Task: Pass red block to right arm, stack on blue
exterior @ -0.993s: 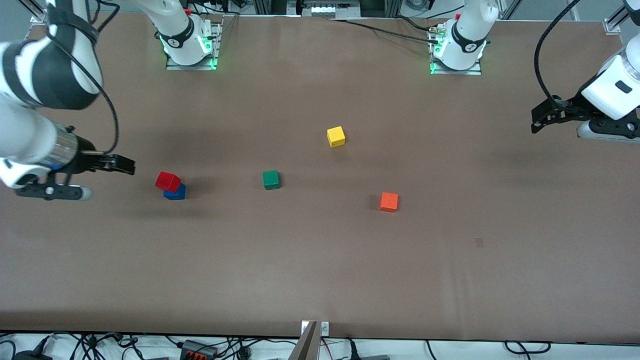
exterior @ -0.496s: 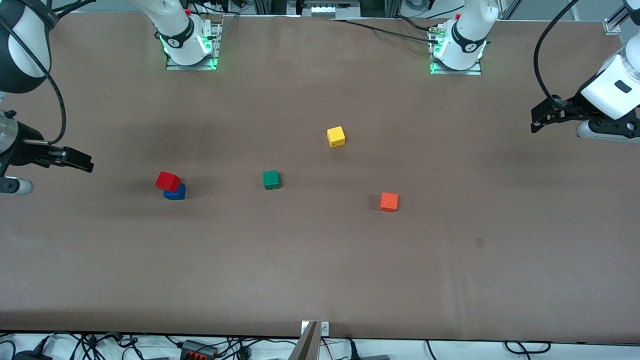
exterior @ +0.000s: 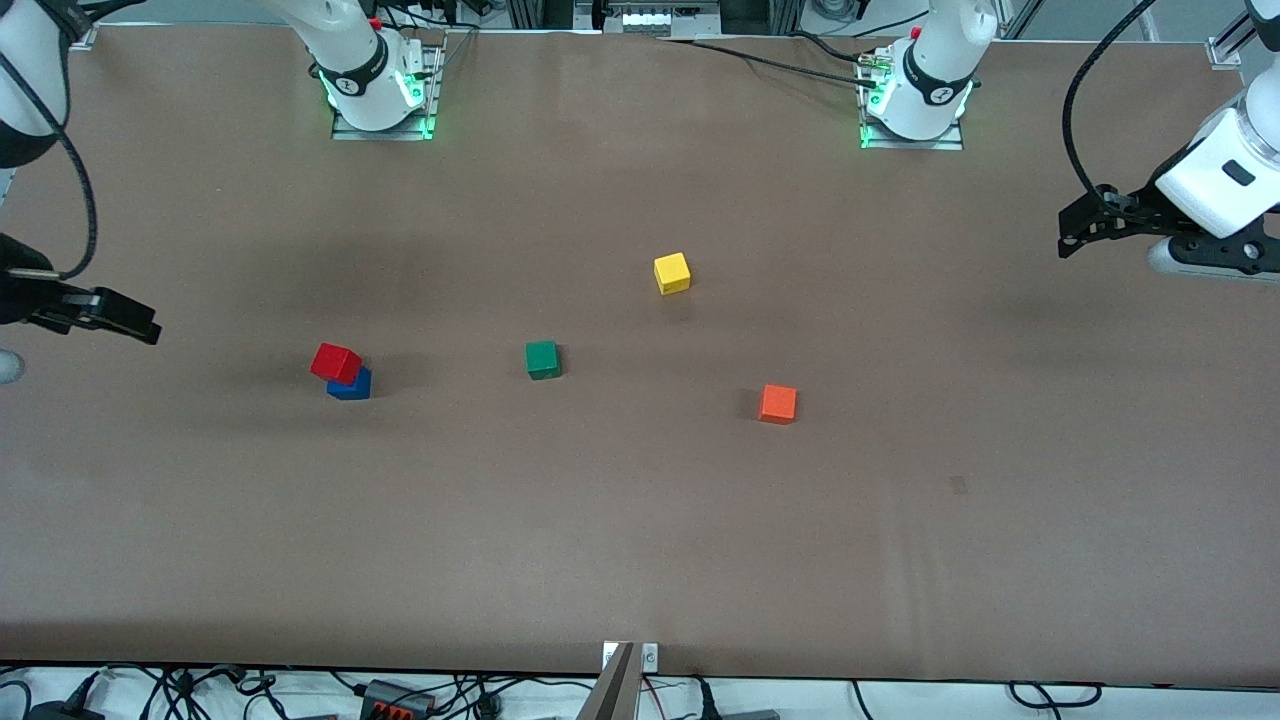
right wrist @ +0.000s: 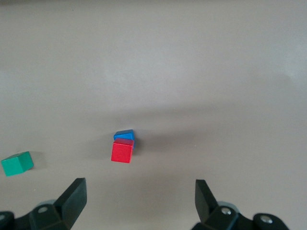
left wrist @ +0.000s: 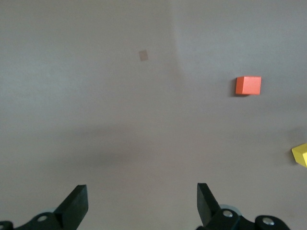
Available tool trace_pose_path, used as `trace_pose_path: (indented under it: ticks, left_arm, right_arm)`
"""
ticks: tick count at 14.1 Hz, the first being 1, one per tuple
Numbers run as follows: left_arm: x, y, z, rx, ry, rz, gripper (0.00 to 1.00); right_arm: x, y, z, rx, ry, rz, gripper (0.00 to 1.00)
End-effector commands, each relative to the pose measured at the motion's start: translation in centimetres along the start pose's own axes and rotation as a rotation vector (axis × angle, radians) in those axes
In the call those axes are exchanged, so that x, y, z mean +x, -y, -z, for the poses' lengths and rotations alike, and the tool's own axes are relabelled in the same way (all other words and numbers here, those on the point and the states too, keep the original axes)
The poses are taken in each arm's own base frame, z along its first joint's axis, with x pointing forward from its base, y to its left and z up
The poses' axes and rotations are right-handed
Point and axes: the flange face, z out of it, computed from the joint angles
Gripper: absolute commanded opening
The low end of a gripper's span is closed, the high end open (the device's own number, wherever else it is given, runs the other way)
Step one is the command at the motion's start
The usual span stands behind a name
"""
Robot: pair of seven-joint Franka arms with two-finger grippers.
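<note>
The red block (exterior: 335, 362) sits on top of the blue cube (exterior: 351, 385), a little askew, toward the right arm's end of the table. Both show in the right wrist view, the red block (right wrist: 122, 151) on the blue cube (right wrist: 125, 135). My right gripper (exterior: 135, 322) is open and empty, up over the table's edge at its own end, apart from the stack; it also shows in the right wrist view (right wrist: 140, 195). My left gripper (exterior: 1070, 235) is open and empty over its own end of the table; it also shows in the left wrist view (left wrist: 142, 201).
A green cube (exterior: 542, 359) lies mid-table, a yellow cube (exterior: 672, 272) farther from the front camera, and an orange cube (exterior: 777, 403) nearer to it toward the left arm's end. The orange cube (left wrist: 248, 86) also shows in the left wrist view.
My right gripper has drawn back from the stack toward its own end of the table and risen. The left gripper has barely moved. The blocks have not moved.
</note>
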Motion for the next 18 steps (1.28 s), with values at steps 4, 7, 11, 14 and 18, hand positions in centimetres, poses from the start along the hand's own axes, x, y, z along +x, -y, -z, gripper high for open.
trace_pose_path:
  ticks: [4,7,11,14,18]
  left_arm:
    - [-0.3,-0.5,1.1,-0.015,-0.002,-0.019,1.0]
    - [-0.3,-0.2,1.0,-0.014,0.001,-0.019,1.0]
    - [-0.7,-0.2,1.0,-0.014,0.0,-0.019,1.0]
    - [-0.6,-0.2,1.1,-0.012,-0.046,-0.019,1.0]
    - [-0.4,-0.2,1.3,-0.013,-0.057,-0.02,1.0]
  right_arm:
    - [-2.8,-1.7,2.5,0.006,-0.015,0.049,1.0]
    - [-2.8,-0.8,2.4,-0.004,-0.019,0.058,1.0]
    - [-4.3,-0.9,1.6,0.0,-0.005,0.056,1.0]
    - [-6.5,-1.4,0.2,0.002,-0.019,0.061,1.0]
    - [-7.4,-1.4,0.2,-0.005,-0.011,0.059,1.0]
